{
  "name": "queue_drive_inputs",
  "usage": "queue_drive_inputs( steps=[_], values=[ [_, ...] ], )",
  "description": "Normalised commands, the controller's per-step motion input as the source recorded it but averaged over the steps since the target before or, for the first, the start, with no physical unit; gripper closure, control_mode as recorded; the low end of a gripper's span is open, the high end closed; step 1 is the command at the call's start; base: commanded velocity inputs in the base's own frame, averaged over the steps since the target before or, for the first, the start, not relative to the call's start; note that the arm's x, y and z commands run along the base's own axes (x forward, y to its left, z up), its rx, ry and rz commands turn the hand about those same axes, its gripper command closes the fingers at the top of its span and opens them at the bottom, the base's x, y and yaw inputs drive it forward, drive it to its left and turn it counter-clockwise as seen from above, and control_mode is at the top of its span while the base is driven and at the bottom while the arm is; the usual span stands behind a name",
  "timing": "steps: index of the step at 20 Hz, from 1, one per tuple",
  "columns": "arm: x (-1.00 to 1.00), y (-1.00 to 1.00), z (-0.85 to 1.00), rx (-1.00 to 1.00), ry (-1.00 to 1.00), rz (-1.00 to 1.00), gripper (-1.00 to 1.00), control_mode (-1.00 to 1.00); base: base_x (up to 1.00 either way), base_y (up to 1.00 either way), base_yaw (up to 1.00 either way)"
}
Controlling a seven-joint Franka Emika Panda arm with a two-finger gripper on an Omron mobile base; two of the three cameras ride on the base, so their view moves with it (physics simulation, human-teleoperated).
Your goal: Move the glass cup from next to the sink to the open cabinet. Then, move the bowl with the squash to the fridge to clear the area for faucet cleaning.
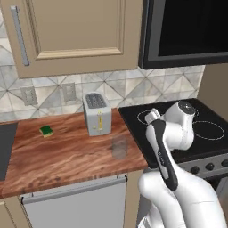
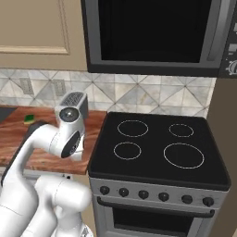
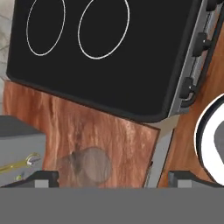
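Two dark fingers [image 3: 41, 178] rise at the bottom of the hand view, well apart and holding nothing, with the glass cup [image 3: 89, 165] on the wooden surface [image 1: 67, 153] between them. That cup stands upright in front of the toaster [image 1: 97, 113], near the stove [image 1: 178, 122], apart from both. A green sponge [image 1: 46, 131] lies further left. Judging by this, the hand is lining up over the cup for a first grasp; the lift to the cabinet is not yet begun.
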Motion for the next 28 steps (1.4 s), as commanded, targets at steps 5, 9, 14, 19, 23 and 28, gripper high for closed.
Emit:
queue_drive_inputs(
  steps=[5,9,14,19,23,28],
  values=[
    [0.9,0.03,-0.19,-0.04,0.39,0.33,-1.0,-1.0,0.0,0.0,0.0],
    [0.12,0.0,-0.23,-0.04,0.18,0.72,-1.0,-1.0,0.0,0.0,0.0],
    [-0.29,0.0,0.0,-0.07,-0.05,0.7,-1.0,-1.0,0.0,0.0,0.0],
    [-0.23,0.16,-0.12,-0.06,-0.13,0.16,-1.0,-1.0,0.0,0.0,0.0],
    [-0.06,0.4,-0.26,-0.07,-0.16,0.06,-1.0,-1.0,0.0,0.0,0.0],
    [-0.15,0.27,-0.11,-0.03,-0.31,0.07,-1.0,-1.0,0.0,0.0,0.0]
  ],
)
